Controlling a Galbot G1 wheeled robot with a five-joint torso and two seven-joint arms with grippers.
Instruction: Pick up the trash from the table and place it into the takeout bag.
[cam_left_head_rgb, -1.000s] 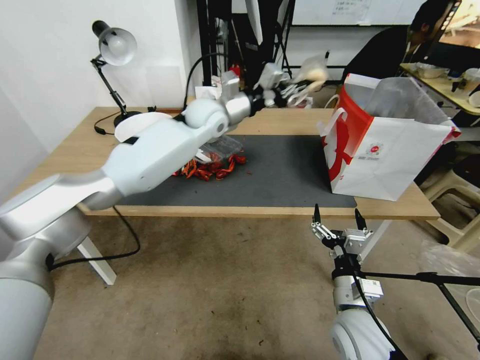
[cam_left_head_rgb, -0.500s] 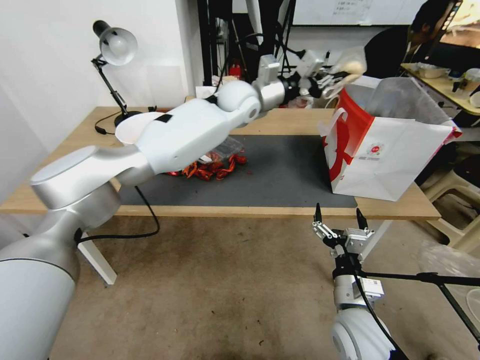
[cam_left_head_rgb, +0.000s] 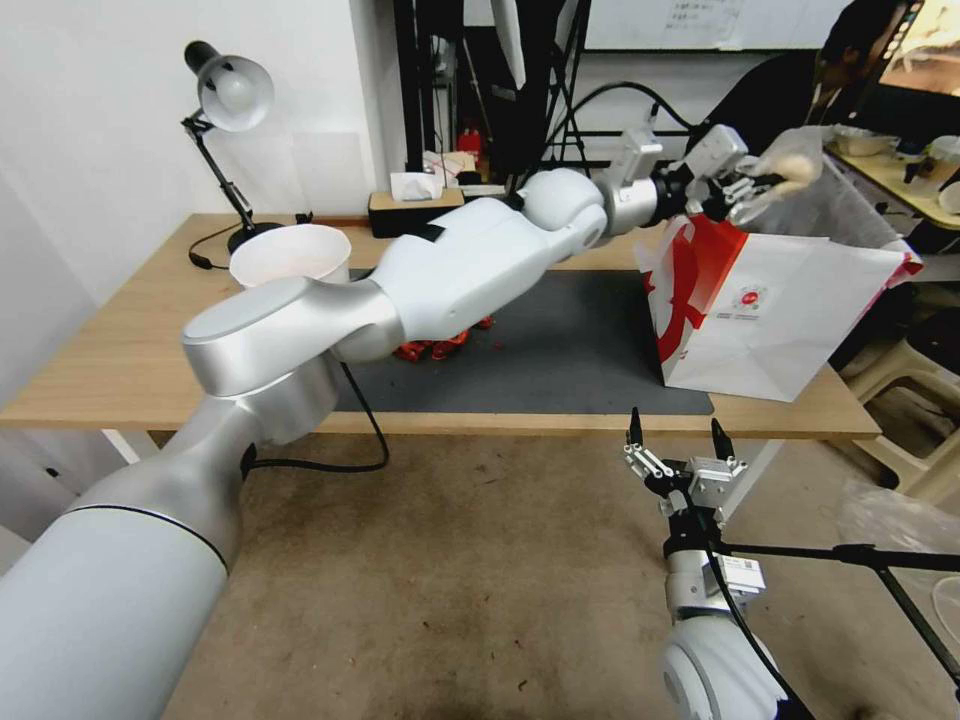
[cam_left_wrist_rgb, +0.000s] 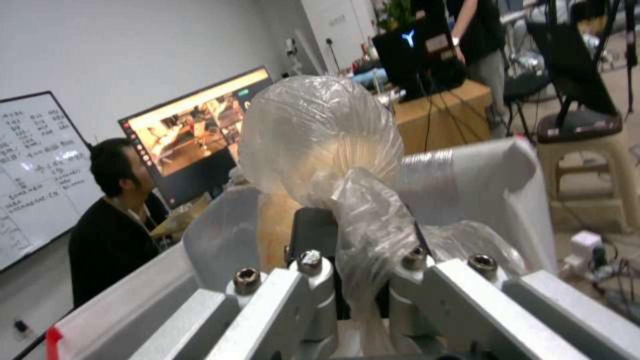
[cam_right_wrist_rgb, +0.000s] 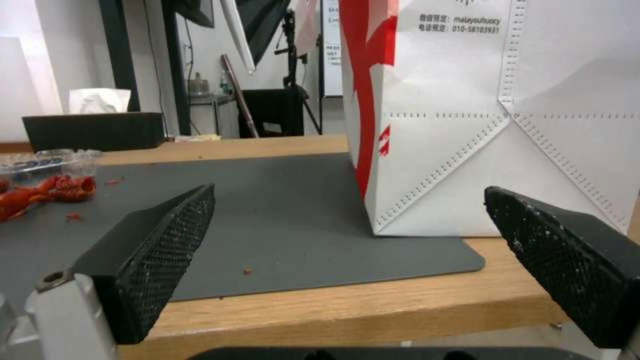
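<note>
My left gripper (cam_left_head_rgb: 745, 190) reaches far right across the table (cam_left_head_rgb: 150, 340) and is shut on a knotted clear bag with a beige lump (cam_left_head_rgb: 790, 165), held above the open top of the takeout bag (cam_left_head_rgb: 780, 310). In the left wrist view the knotted bag (cam_left_wrist_rgb: 320, 150) bulges just past my fingers (cam_left_wrist_rgb: 313, 235), with the takeout bag's clear liner (cam_left_wrist_rgb: 467, 175) behind it. Red scraps (cam_left_head_rgb: 430, 350) lie on the dark mat (cam_left_head_rgb: 560, 350), partly hidden by my left arm. My right gripper (cam_left_head_rgb: 677, 435) is held open just in front of the table's front edge, facing the bag (cam_right_wrist_rgb: 500, 125).
A white bowl (cam_left_head_rgb: 290, 262) stands at the table's left. A desk lamp (cam_left_head_rgb: 225, 100) rises at the back left corner and a black tissue box (cam_left_head_rgb: 410, 205) sits at the back. A clear container (cam_right_wrist_rgb: 47, 160) lies beside the scraps (cam_right_wrist_rgb: 40, 192). A stool (cam_left_head_rgb: 920, 400) stands right of the table.
My left arm has swung to the right, carrying the knotted bag from above the table's back middle to over the takeout bag's opening. The right gripper has stayed still.
</note>
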